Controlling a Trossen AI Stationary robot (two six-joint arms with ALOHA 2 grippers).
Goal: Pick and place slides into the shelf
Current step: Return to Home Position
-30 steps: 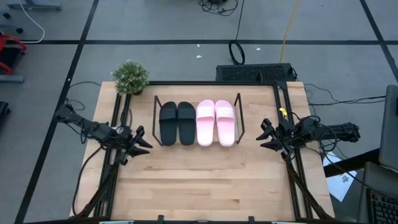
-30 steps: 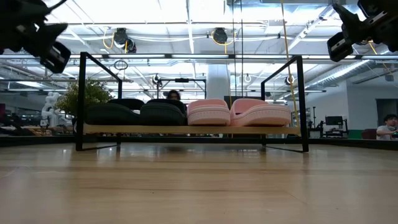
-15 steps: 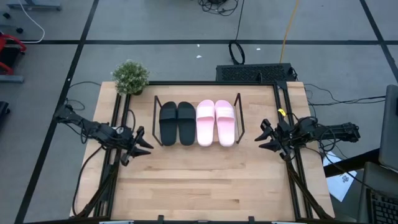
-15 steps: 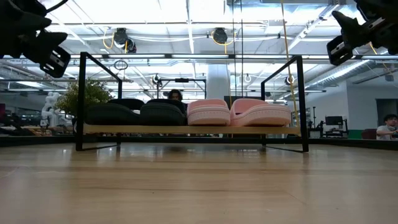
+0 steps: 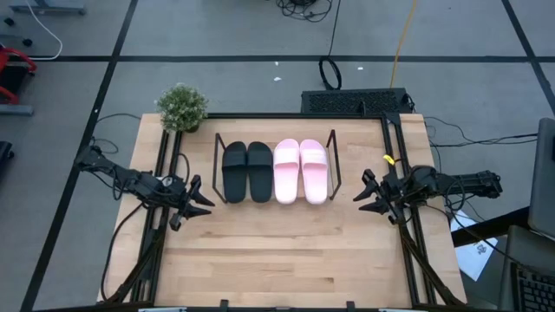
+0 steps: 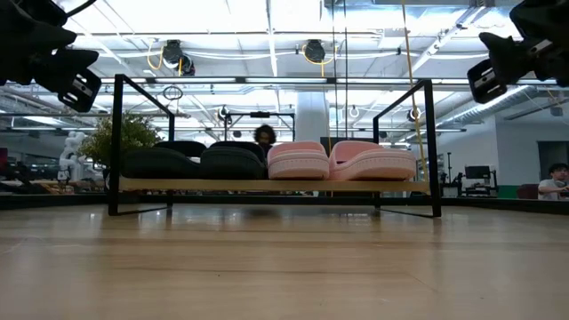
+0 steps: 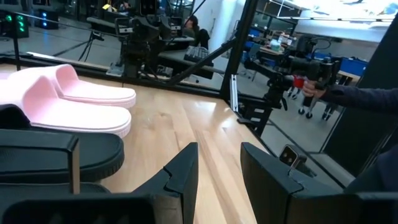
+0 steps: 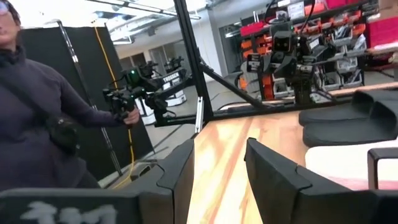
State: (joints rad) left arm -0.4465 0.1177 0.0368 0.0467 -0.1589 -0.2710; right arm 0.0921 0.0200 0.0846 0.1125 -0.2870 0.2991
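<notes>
The shelf is a black rod rack standing at the table's far middle. Four slides lie side by side on its base: the black pair on the left, the pink pair on the right. In the low view the black pair and the pink pair rest sole-down on the shelf's base. My left gripper hovers open left of the shelf. My right gripper hovers open to its right. The left wrist view shows my left gripper with the slides beyond it. The right wrist view shows my right gripper and the slides beyond it.
A small potted plant stands at the table's far left corner. Black frame rails run along both side edges of the table. Bare wood lies on the near side of the shelf. A person stands beyond the table.
My right gripper has dipped a little, staying open. The slides and the shelf have not moved.
</notes>
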